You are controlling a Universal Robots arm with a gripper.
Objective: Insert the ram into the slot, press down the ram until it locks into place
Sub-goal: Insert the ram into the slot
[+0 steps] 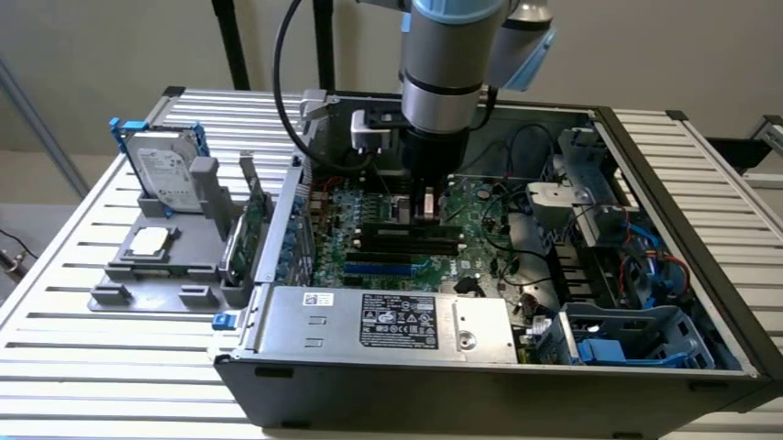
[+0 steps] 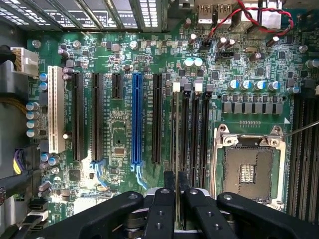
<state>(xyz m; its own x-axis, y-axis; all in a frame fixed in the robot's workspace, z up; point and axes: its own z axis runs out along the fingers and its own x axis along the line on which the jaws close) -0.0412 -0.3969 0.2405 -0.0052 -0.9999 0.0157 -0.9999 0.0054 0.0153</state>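
In the wrist view, the ram [image 2: 177, 149] is seen edge-on as a thin green line. It runs along the outermost slot [image 2: 174, 124] of a group of parallel black memory sockets, on the side nearest the blue slot, and a pale clip [image 2: 175, 87] shows at its far end. My gripper [image 2: 176, 186] is shut on the ram, with one black finger [image 2: 169, 181] on each side. How deep the ram sits in the slot I cannot tell. In the exterior view, the gripper [image 1: 427, 209] reaches straight down into the open computer case, over the black sockets [image 1: 404, 240].
A blue slot [image 2: 137, 119], black expansion slots and a white slot [image 2: 56, 109] lie beside the memory sockets. The processor socket [image 2: 247, 169] is on their other side. Outside the case stand a hard drive [image 1: 165, 170], a grey fixture [image 1: 159, 261] and a green card [image 1: 253, 220]. The power supply [image 1: 380, 321] is at the front.
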